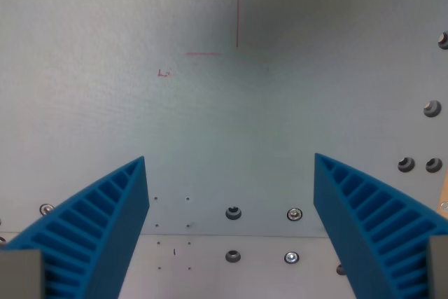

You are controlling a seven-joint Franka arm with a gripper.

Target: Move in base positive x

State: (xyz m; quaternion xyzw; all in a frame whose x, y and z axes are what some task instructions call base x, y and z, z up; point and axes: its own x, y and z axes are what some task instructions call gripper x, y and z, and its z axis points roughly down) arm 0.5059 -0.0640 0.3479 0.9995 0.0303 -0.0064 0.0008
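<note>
Blue ribbed fingers (98, 232) spread wide at lower left and lower right, holding nothing. Between them, bolts (233, 213) along a seam of the grey table (210, 124). Farther up, faint red marks (236, 22). No target object visible; progress of the x-move impossible to judge.

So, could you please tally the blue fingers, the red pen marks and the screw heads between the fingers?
Blue fingers: 2
Red pen marks: 4
Screw heads between the fingers: 4
Total: 10
</note>
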